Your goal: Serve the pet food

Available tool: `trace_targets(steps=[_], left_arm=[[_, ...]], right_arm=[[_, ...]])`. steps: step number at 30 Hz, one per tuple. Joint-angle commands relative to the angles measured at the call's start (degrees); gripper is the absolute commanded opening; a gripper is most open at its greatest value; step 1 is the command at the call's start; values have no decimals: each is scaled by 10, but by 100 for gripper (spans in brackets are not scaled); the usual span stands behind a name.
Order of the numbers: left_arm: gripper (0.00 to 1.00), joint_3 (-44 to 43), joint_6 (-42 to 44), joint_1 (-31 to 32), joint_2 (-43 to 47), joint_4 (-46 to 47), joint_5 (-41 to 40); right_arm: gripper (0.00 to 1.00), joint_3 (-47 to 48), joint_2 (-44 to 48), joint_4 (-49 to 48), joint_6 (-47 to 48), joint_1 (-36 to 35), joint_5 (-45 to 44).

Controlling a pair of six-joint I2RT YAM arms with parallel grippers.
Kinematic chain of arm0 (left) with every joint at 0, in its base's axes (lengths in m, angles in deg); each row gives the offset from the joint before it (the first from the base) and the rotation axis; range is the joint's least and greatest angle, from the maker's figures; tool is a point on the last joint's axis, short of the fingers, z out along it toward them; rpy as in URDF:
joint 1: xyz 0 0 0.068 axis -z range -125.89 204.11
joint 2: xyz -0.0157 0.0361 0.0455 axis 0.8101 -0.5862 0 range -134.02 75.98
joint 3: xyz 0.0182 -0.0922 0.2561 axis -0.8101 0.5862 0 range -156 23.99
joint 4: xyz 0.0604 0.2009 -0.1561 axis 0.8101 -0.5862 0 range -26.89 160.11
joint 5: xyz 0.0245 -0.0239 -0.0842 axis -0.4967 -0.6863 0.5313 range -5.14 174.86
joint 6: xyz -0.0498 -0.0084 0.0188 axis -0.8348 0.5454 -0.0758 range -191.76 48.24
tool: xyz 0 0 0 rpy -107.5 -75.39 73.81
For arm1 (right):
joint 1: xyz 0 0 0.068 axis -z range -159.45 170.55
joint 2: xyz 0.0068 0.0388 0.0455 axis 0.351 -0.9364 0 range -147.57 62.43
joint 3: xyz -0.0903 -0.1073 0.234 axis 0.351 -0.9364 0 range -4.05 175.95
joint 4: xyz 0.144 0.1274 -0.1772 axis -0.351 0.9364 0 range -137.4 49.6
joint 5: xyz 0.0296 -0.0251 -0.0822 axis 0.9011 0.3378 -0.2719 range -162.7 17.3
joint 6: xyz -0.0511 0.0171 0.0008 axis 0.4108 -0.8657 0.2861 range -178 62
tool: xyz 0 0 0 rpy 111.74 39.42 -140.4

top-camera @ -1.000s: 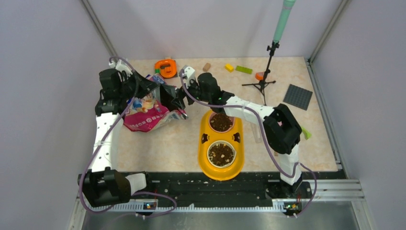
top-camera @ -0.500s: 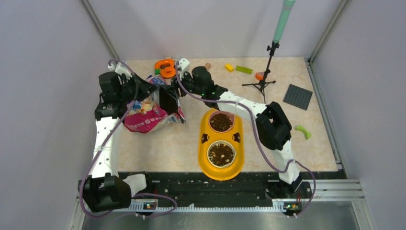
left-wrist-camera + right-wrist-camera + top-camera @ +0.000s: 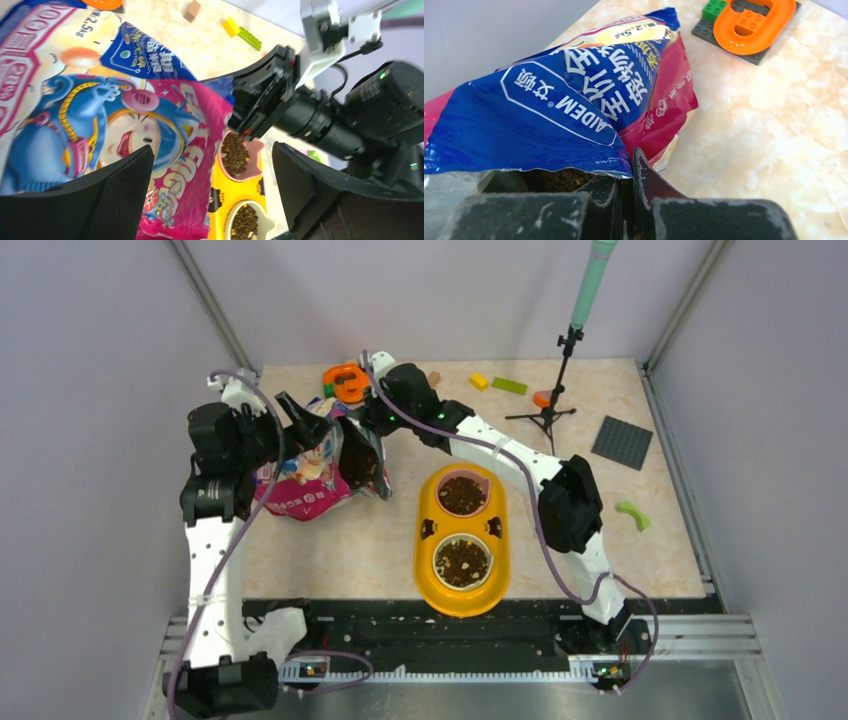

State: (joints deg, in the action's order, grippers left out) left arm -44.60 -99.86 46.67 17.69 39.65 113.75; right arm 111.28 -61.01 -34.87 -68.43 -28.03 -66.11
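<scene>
The magenta-and-blue pet food bag [image 3: 318, 468] lies at the back left with its torn mouth facing right. My right gripper [image 3: 352, 430] is shut on the edge of that mouth [image 3: 624, 162], and brown kibble [image 3: 559, 178] shows inside. My left gripper [image 3: 308, 418] hovers open just left of the bag top, its jaws wide apart [image 3: 212, 150] with nothing between them. The yellow double feeder [image 3: 438, 502] holds a pink bowl [image 3: 462, 494] and a white bowl [image 3: 462, 562]. Both bowls are filled with kibble [image 3: 234, 154].
An orange toy on a small grey plate [image 3: 346, 381] sits right behind the bag. A tan block [image 3: 432, 378], yellow brick [image 3: 479, 381], green brick [image 3: 508, 386], tripod stand [image 3: 548, 410], grey baseplate [image 3: 621, 442] and green piece [image 3: 633, 514] lie at the back and right.
My left gripper let go of the bag, opened and drew back to the left. My right gripper moved a little back at the bag's mouth and shut on its edge.
</scene>
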Motion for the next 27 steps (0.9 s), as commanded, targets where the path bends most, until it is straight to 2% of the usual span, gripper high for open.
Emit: trace_targets(steps=[1,4,7,12,15,16,22,27], left_arm=[[92,13,73,11,78,-40,-26],[91,50,116,47,129,-57,-52],[92,55,210,116,181,-95,-83],[94,43,313,221,181,-152,-150],[96,30,329,315,170,-156,-271],[96,24,338,354,163,-168,-337],[97,39,371,590,79,-218,-569],[97,62,367,620,55,-212,-628]], right_arm=[[0,81,21,81,-23,5,-24],[0,99,22,111,-44,14,0],[0,117,18,133,-61,24,31],[0,115,19,135,-63,29,26],[0,118,16,143,-64,29,24],[0,120,15,146,-65,30,23],[0,128,7,159,-73,32,25],[0,137,2,170,-73,36,23]])
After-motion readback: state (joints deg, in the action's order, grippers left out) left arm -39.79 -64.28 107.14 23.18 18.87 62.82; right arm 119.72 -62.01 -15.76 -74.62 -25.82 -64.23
